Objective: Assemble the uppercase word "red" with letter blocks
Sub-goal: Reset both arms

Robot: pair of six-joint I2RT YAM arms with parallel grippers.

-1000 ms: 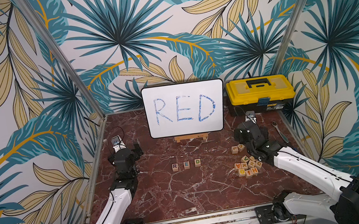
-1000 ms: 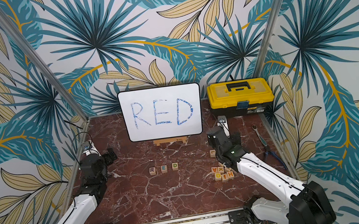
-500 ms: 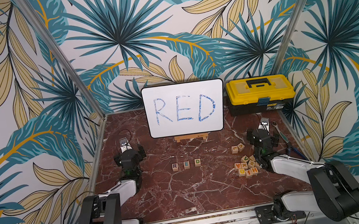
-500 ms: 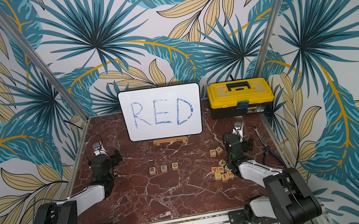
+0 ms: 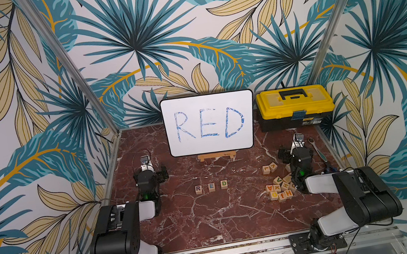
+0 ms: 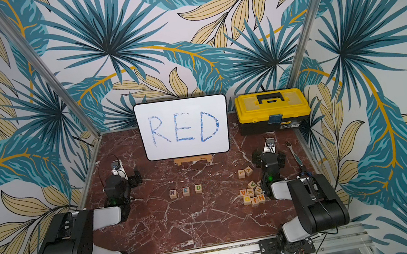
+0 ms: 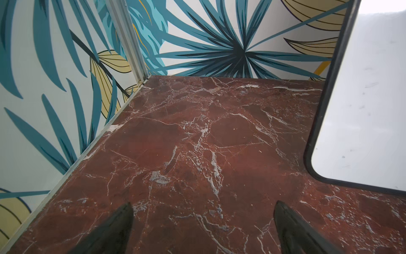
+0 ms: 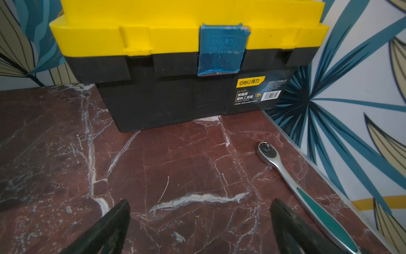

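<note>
Both arms folded back at near edge of marble table [image 5: 213, 224]. Left gripper [image 7: 203, 228] spread wide, empty, over bare marble. Right gripper [image 8: 200, 226] spread wide, empty too. Mid-table: R block [image 5: 198, 189], E block [image 5: 211, 187], D block [image 5: 223, 183] in row, small gaps. Spare blocks [image 5: 280, 190] clustered right. Whiteboard [image 5: 210, 123], yellow toolbox [image 5: 295, 106] at far edge.

Three letter blocks, R [image 5: 198, 189], E [image 5: 211, 187] and D [image 5: 223, 184], are set in a row, slightly apart, on the red marble surface [image 5: 199, 223] before a white board [image 5: 210, 123]. More cubes [image 5: 280, 190] are heaped beside the folded right arm [image 5: 346, 187].
</note>
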